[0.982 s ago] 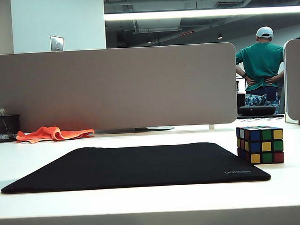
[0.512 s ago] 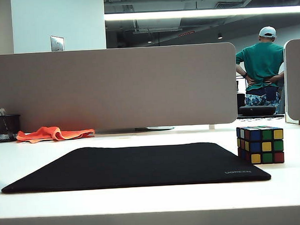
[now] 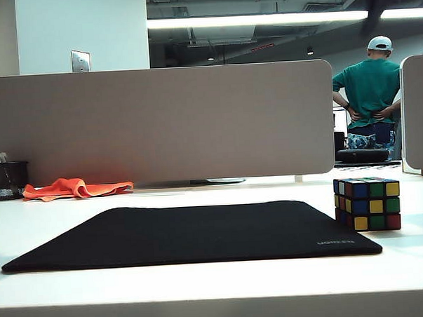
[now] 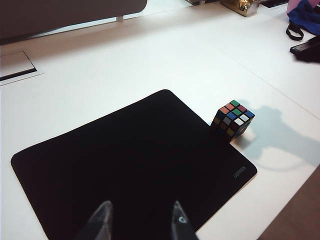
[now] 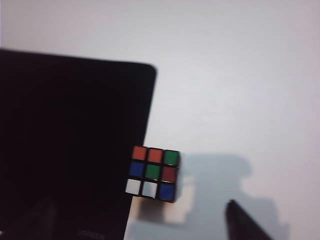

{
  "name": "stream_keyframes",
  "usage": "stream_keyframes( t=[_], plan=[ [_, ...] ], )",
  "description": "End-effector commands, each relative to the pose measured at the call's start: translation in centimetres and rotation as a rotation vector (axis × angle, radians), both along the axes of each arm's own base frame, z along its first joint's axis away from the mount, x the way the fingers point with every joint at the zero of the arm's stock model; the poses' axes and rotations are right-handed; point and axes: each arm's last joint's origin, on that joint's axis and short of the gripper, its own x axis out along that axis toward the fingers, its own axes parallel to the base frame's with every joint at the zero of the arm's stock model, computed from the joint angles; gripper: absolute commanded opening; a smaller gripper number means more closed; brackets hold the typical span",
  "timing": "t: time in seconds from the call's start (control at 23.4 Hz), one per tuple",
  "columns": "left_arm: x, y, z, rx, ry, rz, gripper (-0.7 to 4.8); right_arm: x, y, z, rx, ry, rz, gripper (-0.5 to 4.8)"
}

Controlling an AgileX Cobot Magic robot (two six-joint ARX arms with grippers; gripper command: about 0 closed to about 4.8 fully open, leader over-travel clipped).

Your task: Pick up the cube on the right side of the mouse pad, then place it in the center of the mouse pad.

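**Open grippers hang above a mouse pad, cube untouched at its edge**

The right gripper [image 5: 140,220] hangs with its two dark fingers spread wide and nothing between them; in the right wrist view one fingertip [image 5: 42,217] shows over the black mat and the other [image 5: 245,222] over bare white table, with the cube [image 5: 151,173] lying in the gap ahead of them, untouched. The left gripper [image 4: 140,225] is likewise parted and empty, its dark grey fingertips [image 4: 100,222] hovering over the mouse pad [image 4: 125,165]. The cube [image 4: 231,119] rests on the white table [image 4: 150,55] tight against the mat's edge (whether they actually touch cannot be told), near the corner carrying the small grey lettering. Its top shows red, green, blue and white stickers. A grey shadow falls on the table beside the cube.

In the exterior view the cube [image 3: 366,204] sits at centre right of the frame, just off the mouse pad [image 3: 194,233] that fills the lower middle. A blurred dark shape crosses the upper right corner. Behind the mat stands a grey divider panel [image 3: 161,122]; at centre left lie an orange cloth [image 3: 76,187] and a black mesh cup [image 3: 9,180]. A person in a green shirt and white cap [image 3: 368,88] stands at the upper right, back turned.
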Motion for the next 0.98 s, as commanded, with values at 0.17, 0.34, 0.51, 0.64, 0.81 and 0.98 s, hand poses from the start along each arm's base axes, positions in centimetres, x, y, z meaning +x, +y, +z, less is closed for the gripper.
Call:
stream_keyframes(
  t=[0.17, 0.34, 0.51, 0.64, 0.81, 0.98],
  plan=[
    [0.0, 0.0, 0.3, -0.007, -0.016, -0.003, 1.54, 3.7, 2.0, -3.4, -0.038, 0.113, 0.003, 4.79],
    [0.0, 0.0, 0.3, -0.008, -0.011, -0.002, 1.54, 5.9, 2.4, -6.5, -0.104, 0.221, -0.033, 4.79],
    [-0.1, 0.1, 0.1, -0.002, 0.004, 0.002, 1.54, 7.7, 2.9, -9.7, -0.071, 0.324, -0.109, 4.79],
    [-0.1, 0.1, 0.1, 0.0, 0.011, 0.002, 1.54, 8.2, 3.1, -10.6, -0.038, 0.354, -0.124, 4.79],
    [-0.1, 0.1, -0.1, 0.004, 0.023, 0.002, 1.54, 8.9, 3.4, -11.7, -0.017, 0.374, -0.135, 4.79],
    [-0.1, 0.1, 0.0, 0.007, 0.021, 0.004, 1.53, 9.4, 3.5, -12.3, -0.014, 0.375, -0.133, 4.79]
  ],
)
